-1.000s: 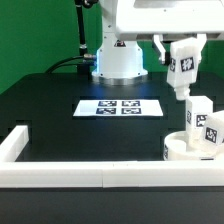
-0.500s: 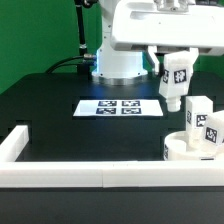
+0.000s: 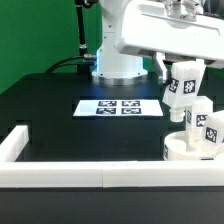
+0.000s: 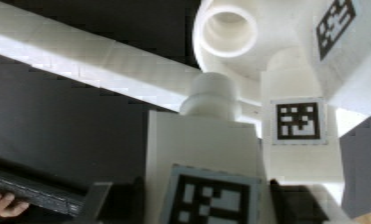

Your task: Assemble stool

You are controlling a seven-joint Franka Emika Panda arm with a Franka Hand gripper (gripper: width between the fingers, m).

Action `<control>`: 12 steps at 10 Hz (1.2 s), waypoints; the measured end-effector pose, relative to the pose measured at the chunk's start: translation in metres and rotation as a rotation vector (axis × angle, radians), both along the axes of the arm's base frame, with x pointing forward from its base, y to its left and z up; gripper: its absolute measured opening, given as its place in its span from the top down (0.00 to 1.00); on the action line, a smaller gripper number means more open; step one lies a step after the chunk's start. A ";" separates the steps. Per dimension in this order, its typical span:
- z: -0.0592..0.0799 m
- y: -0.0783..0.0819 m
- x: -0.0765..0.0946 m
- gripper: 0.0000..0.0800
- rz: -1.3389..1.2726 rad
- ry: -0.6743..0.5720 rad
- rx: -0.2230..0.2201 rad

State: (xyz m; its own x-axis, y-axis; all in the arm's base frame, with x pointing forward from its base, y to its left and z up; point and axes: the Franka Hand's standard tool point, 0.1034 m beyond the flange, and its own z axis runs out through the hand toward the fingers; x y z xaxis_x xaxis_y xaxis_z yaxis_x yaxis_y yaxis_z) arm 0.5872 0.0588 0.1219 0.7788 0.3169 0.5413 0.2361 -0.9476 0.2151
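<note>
My gripper [image 3: 183,74] is shut on a short white stool leg [image 3: 181,90] with a black-and-white tag. It holds the leg tilted in the air, just above and beside the round white seat [image 3: 180,151] at the exterior view's right. Two more tagged legs [image 3: 200,112] [image 3: 212,131] stand upright on the seat. In the wrist view the held leg [image 4: 203,140] fills the foreground between my dark fingers [image 4: 97,203], its peg end pointing at the seat [image 4: 232,35]. A mounted leg's tag [image 4: 297,120] shows close beside it.
The marker board [image 3: 120,107] lies flat mid-table in front of the robot base [image 3: 118,62]. Long white border rails run along the front [image 3: 80,177] and the exterior view's left [image 3: 14,144]. The seat rests in the corner by the front rail, which also crosses the wrist view [image 4: 93,58].
My gripper has come down with the leg, first a little toward the exterior view's left, then lower and closer to the seat and its standing legs.
</note>
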 end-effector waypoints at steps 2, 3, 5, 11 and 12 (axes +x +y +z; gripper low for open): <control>-0.003 0.004 -0.001 0.59 0.002 0.020 0.004; -0.005 0.005 0.001 0.59 0.004 0.033 0.003; -0.011 0.001 0.001 0.59 -0.003 0.040 0.000; -0.028 0.002 0.003 0.59 0.003 0.057 -0.012; -0.033 0.001 0.004 0.59 0.002 0.062 -0.017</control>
State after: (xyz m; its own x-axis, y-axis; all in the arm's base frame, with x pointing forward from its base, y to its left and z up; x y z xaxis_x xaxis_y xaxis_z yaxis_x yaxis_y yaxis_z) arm 0.5915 0.0594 0.0889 0.8099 0.3273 0.4869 0.2514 -0.9435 0.2160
